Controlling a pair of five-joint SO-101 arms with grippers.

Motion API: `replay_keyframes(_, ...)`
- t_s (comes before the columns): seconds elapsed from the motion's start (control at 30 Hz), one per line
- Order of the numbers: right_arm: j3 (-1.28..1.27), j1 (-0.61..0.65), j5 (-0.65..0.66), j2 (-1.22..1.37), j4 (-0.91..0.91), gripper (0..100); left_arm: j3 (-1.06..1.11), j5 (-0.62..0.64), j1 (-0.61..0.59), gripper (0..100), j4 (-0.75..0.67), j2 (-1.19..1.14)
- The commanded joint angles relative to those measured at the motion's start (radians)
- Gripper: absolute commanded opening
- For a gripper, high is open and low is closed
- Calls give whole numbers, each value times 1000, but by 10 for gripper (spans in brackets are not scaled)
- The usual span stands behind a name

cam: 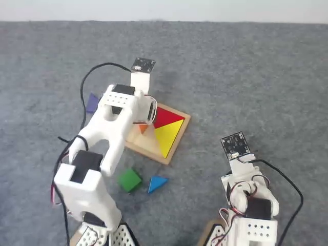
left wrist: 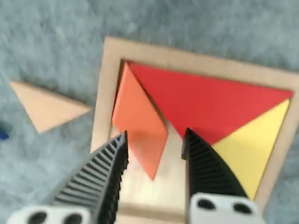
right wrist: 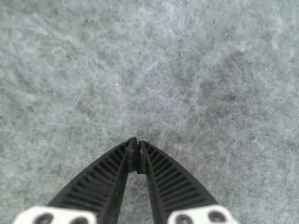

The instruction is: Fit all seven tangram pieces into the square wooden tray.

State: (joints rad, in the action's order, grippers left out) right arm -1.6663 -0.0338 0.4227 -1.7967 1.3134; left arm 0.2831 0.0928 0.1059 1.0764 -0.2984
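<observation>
The square wooden tray point(left wrist: 106, 102) lay on the grey-covered table point(cam: 246, 72), turned corner-on to the arms, pale in colour with a raised rim. Three pieces were inside it. A large red triangle point(left wrist: 205, 105) filled the far part, its long edge along the far rim. A large yellow triangle point(left wrist: 247, 156) lay against one side rim, meeting the red triangle along a shared edge. An orange piece point(left wrist: 140, 128), a four-sided slanted shape, sat by the opposite rim with one long edge against the red triangle; whether it lay flat could not be determined. Bare wood showed on the tray floor nearer the arms. The left claw point(left wrist: 155, 140) was over the tray, its jaws well apart and straddling the near tip of the orange piece; it had hold of nothing, and contact with the piece could not be confirmed. Outside the tray, a tan triangle point(left wrist: 46, 109) lay on the table just beside the rim on the orange side. A green square point(cam: 129, 180) and a small blue triangle point(cam: 157, 183) sat close together near the tray's near corner. A purple piece point(cam: 92, 102) lay apart beyond the left arm. The right claw point(right wrist: 138, 142) was over bare table well clear of the tray, its fingertips pressed together and empty.
</observation>
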Motion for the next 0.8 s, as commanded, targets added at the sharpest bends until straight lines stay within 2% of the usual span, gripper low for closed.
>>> replay_keyframes(0.0,-17,4,8,-16,2,8,50,9,2,184,32,-2)
replay_keyframes(0.33,-17,4,8,-16,2,8,-4,49,-74,184,-9,-2)
replay_keyframes(0.6,-17,4,8,-16,2,8,-47,46,-37,186,-98,0)
replay_keyframes(0.77,-17,4,8,-16,2,8,-50,127,-21,184,-103,-3)
